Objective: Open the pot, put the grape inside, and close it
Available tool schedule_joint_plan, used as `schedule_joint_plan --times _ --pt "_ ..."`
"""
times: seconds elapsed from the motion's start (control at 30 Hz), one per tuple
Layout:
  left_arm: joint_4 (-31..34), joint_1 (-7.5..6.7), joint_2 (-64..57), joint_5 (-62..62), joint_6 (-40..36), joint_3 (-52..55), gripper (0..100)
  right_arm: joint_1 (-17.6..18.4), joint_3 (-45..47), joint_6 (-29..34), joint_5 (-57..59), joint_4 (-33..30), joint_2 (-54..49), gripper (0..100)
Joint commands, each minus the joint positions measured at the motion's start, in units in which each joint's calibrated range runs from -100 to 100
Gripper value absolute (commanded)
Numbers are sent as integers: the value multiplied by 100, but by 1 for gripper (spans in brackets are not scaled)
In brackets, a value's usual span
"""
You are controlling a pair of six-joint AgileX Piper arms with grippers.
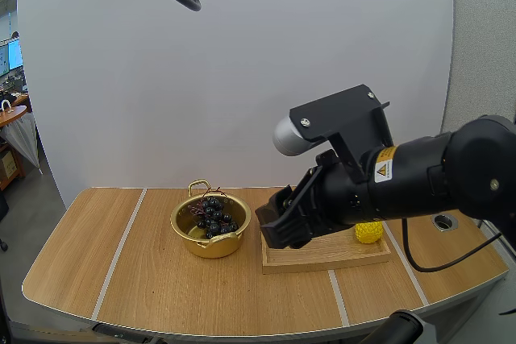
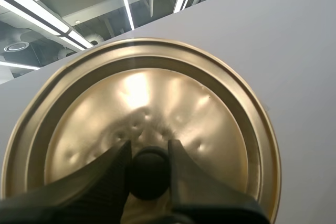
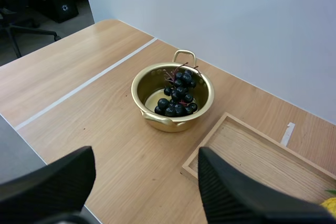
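The right hand point(image 1: 278, 231) hovers above the wooden tray point(image 1: 322, 258), its fingers spread apart and holding nothing. At the tray's nine o'clock the gold pot point(image 1: 211, 246) stands open on the surface point(image 1: 121, 267), the grapes point(image 1: 212, 215) lying inside. The left hand point(image 2: 148, 150) is clamped on the lid point(image 2: 157, 93) by its black knob point(image 2: 148, 176).

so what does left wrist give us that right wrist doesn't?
Left wrist alone: the gold lid, its black knob pinched by the left gripper. Right wrist alone: the open right gripper above the table, the pot with grapes inside, the wooden tray beside it. Shared: the white panel behind.
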Motion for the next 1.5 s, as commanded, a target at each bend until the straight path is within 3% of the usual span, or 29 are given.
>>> schedule_joint_plan --times 0.0,0.03,0.83,1.13,1.33,1.47 --pt "-4 -12 -28 -204 -30 -35 0 6 22 105 363 -67 -171 18" --pt "-4 -12 -28 -204 -30 -35 0 6 22 146 365 -67 -218 0" --pt "-4 -12 -28 -157 -30 -35 0 6 22 147 533 -16 -233 0" --pt "-4 -12 -200 3501 15 -35 0 6 22 147 638 -29 -233 0" --pt "-17 -12 -168 3501 280 491 0 6 22 147 638 -29 -233 0" --pt "-283 -12 -166 3501 529 1446 0 6 22 147 638 -29 -233 0"
